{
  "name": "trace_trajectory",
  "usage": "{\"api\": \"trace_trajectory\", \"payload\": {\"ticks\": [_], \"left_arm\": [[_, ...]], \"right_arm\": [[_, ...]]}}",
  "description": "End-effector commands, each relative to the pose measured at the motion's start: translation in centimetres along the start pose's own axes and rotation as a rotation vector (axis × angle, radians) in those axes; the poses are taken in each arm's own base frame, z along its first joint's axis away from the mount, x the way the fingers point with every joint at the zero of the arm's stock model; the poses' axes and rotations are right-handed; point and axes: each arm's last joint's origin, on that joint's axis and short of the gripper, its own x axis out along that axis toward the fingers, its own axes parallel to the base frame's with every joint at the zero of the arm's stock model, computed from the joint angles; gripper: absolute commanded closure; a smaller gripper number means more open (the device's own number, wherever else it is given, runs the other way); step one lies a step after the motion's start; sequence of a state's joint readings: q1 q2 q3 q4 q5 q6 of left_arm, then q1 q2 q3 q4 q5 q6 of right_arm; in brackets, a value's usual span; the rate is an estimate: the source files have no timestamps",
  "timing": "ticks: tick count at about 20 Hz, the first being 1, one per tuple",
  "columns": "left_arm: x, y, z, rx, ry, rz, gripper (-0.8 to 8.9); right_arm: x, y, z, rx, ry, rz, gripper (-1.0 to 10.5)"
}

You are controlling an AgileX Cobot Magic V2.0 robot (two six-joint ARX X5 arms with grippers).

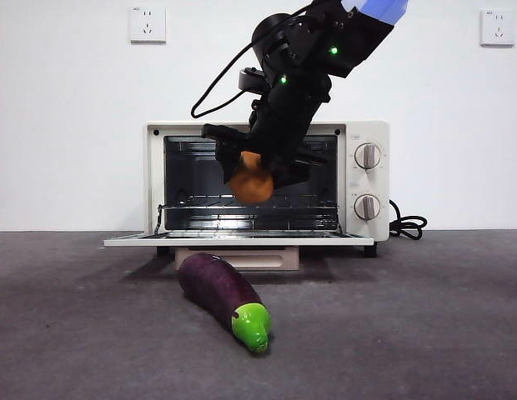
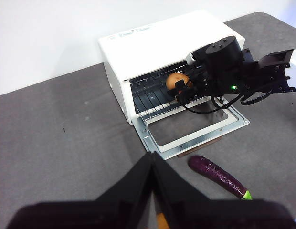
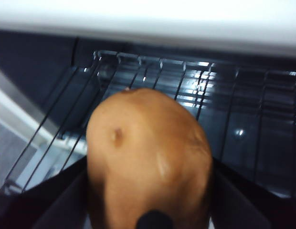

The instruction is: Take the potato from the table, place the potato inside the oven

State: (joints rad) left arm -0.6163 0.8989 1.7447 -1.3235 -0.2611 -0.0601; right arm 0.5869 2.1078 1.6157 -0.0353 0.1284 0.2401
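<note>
My right gripper [image 1: 257, 177] is shut on the orange-brown potato [image 1: 251, 185], holding it at the mouth of the cream-white oven [image 1: 367, 179], a little above the wire rack [image 1: 242, 204]. The oven door [image 1: 238, 239] lies folded down flat. In the right wrist view the potato [image 3: 148, 162] fills the frame between the black jaws, with the rack [image 3: 224, 95] just beyond it. From the left wrist view I see the potato [image 2: 176, 80] at the oven [image 2: 157, 43] opening, in the right gripper [image 2: 182, 87]. My left gripper [image 2: 153, 164] hangs shut and empty over the table [image 2: 57, 143], away from the oven.
A dark purple eggplant [image 1: 223, 297] with a green tip lies on the table [image 1: 425, 333] just in front of the open door. A black cord [image 1: 406, 225] trails from the oven's right side. Two wall sockets [image 1: 148, 24] sit on the white wall behind.
</note>
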Motion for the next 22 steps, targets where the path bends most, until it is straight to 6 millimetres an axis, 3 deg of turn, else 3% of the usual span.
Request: {"api": "trace_trajectory", "payload": {"ticks": [1,8,11,21,22], "left_arm": [[-0.02,0.02,-0.06,0.011,-0.003,0.004,8.19],[0.36,-0.03,0.1,0.015,0.006,0.027,8.19],[0.49,-0.07,0.14,0.016,0.01,0.027,8.19],[0.48,-0.07,0.14,0.016,0.009,0.027,8.19],[0.48,-0.07,0.14,0.016,0.009,0.027,8.19]], "right_arm": [[0.59,-0.28,-0.18,0.028,-0.015,-0.002,8.1],[1.23,-0.65,-0.55,0.031,-0.021,-0.02,8.1],[1.41,-0.65,-0.74,0.03,-0.016,-0.02,7.0],[1.54,-0.66,-0.73,0.036,-0.027,-0.019,6.8],[1.54,-0.66,-0.73,0.041,-0.027,-0.018,6.3]]}}
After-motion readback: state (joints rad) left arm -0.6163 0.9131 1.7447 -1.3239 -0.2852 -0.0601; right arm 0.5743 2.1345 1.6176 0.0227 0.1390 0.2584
